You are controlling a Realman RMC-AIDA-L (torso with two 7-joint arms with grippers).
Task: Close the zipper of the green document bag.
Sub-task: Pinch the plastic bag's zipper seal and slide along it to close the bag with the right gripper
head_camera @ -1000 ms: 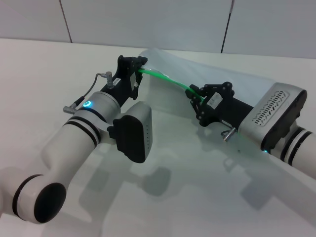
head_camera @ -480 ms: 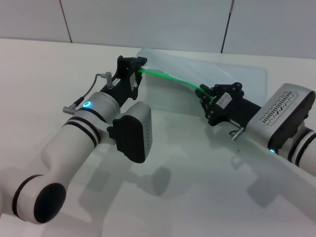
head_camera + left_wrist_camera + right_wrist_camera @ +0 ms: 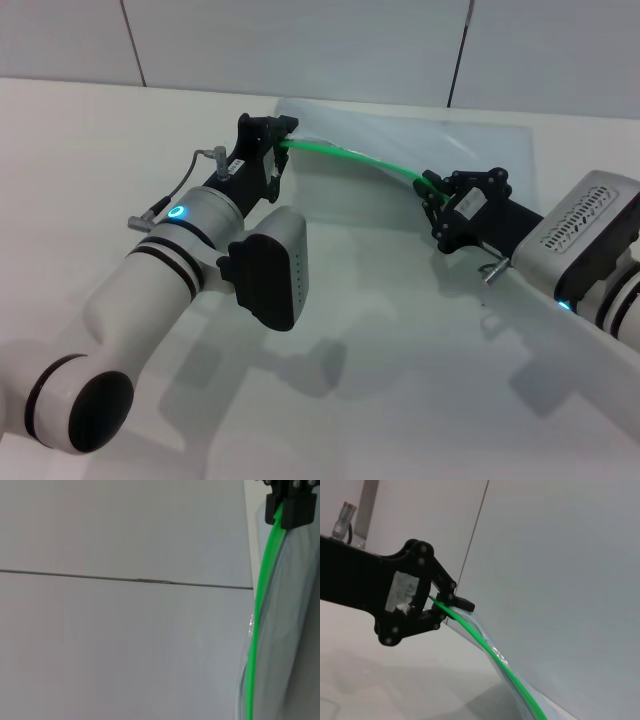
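Translucent blue-grey green document bag lies on your white counter, its near edge lifted.

Head view: your left pincer is clamped on the zipper at its left end; your right pincer grips the same strip further right, the green line bowing slightly upward between them.

Left wrist view: zipper runs up to the far black right pincer, bag beside it.

Right wrist view: left pincer pinches the zipper end against the wall behind.

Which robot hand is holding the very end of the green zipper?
The left gripper, pinching the zipper at the bag's corner. The right gripper grips partway along.
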